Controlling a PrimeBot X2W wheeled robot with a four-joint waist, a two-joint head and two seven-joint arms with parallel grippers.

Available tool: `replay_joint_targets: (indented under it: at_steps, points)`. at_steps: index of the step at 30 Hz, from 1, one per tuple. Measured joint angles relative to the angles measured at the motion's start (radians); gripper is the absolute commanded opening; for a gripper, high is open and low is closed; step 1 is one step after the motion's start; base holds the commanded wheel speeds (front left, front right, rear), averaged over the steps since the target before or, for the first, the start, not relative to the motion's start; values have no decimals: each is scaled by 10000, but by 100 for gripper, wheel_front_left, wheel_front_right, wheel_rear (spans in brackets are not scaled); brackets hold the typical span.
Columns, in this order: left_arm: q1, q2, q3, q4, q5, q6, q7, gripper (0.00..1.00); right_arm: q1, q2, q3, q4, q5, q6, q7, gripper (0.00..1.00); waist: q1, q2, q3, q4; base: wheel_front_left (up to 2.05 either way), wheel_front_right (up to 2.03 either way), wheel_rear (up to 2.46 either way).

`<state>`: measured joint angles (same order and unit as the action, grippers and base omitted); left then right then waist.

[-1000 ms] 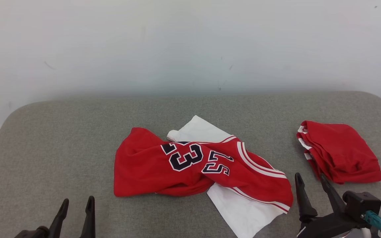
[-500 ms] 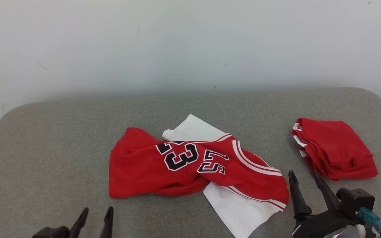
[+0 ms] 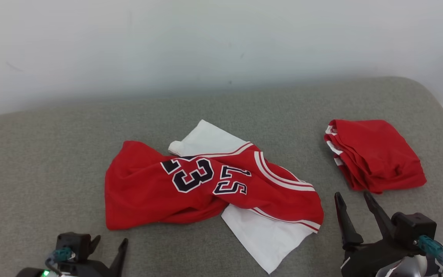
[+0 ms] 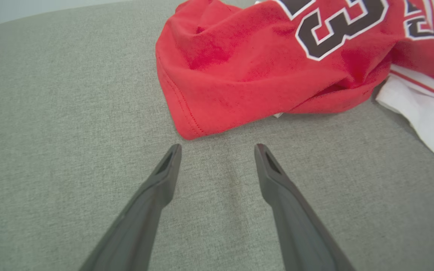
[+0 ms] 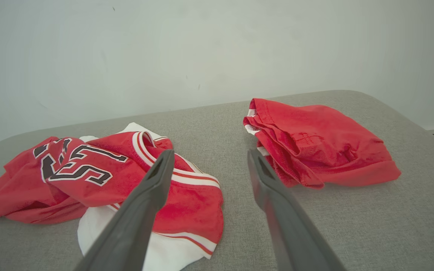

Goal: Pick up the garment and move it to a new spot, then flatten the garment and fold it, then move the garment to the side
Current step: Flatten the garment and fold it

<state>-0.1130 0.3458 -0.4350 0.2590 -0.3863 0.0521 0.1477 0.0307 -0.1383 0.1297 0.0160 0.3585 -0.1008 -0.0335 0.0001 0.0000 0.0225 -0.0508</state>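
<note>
A grey padded surface (image 3: pixel 52 154) with rounded corners spans the lower two thirds of the head view, and a plain pale wall (image 3: pixel 206 38) rises behind it. At the right of that frame lies a folded red garment (image 3: pixel 379 154), a compact stack with white trim showing at its left edge. It sits apart from the task's piece, with a strip of bare grey between them. It lies just above the right gripper (image 3: pixel 352 198), which rises from the lower right corner with its two dark fingers spread and holding nothing. In the right wrist view those fingers frame the gap between the two red heaps.

The left gripper (image 3: pixel 109 244) is at the lower left edge, its fingers likewise parted and empty. In its wrist view the tips hover near the hem, separated from it by bare grey cloth.

The jersey (image 3: pixel 148 192) lies crumpled in the middle of the frame, not flat. It is red and twisted across itself, with dark white-outlined numerals (a 23, sideways from the head camera) and partial lettering beside them. Red-and-white striped trim curves along its right half. White fabric (image 3: pixel 263 238) pokes out below it at lower right and again at its upper edge. Whether that is a separate piece I cannot tell.
</note>
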Motion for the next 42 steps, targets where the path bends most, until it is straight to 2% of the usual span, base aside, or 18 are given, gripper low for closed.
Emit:
replay_joint_targets:
  at_steps: [7, 9, 17, 18, 19, 20, 21, 22, 25, 31, 35, 38, 42]
  points:
    - [-918, 443, -63, 1081, 541, -105, 472, 100, -446, -94, -25, -226, -82, 12, 69, 100, 1, 1, 604, -398, 0, 0, 0]
    - [-1135, 510, -148, 1273, 621, -261, 543, 100, -458, -111, -44, -228, -82, 12, 71, 100, 0, 1, 763, -528, 0, 0, 0]
    - [-1743, 194, -426, 1701, 796, -318, 535, 100, -592, -148, -259, -209, -82, 10, 65, 100, 1, 1, 1217, -848, 0, 0, 0]
    - [-1835, 159, -401, 1766, 802, -263, 529, 89, -636, -151, -274, -211, -82, 10, 63, 100, 1, 1, 1252, -864, 0, 0, 0]
    - [-1865, 132, -359, 1810, 819, -242, 510, 54, -640, -150, -272, -209, -82, 10, 56, 100, 1, 1, 1277, -872, 0, 0, 0]
    - [-1865, 105, -336, 1866, 825, -161, 445, 36, -639, -144, -268, -192, -82, 8, 56, 100, 1, 1, 1285, -866, 0, 0, 0]
    - [-1865, 100, -334, 1925, 851, -157, 435, 5, -640, -136, -257, -188, -82, 8, 56, 100, 1, 1, 1285, -852, 0, 0, 0]
    - [-1871, 98, -334, 1990, 936, -157, 362, 0, -641, -123, -247, -184, -82, 8, 54, 100, 1, 1, 1279, -838, 0, 0, 0]
    - [-1956, 115, -374, 2144, 1034, -186, 332, 0, -640, -113, -249, -128, -82, -4, 25, 100, 0, 1, 1223, -776, 0, 0, 0]
    - [-2101, 642, -892, 1827, 1360, -756, 466, 0, -630, -77, -257, -25, -82, -6, 8, 100, -1, 1, 1063, -618, 0, 0, 0]
    - [-2484, 1083, -1290, 1214, 1900, -1060, 984, 0, -606, -6, -240, 105, -82, -21, -21, 100, -1, 1, 928, -538, 0, 0, 0]
    - [-2898, 1519, -1710, 654, 2314, -1467, 1590, 0, -594, 36, -226, 115, -81, -21, -23, 100, -2, 0, 831, -502, 0, 0, 0]
    - [-3874, 1881, -2067, 215, 2591, -1674, 2629, 0, -605, 56, -81, 151, -81, -15, -19, 100, -2, 0, 786, -530, 0, 0, 0]
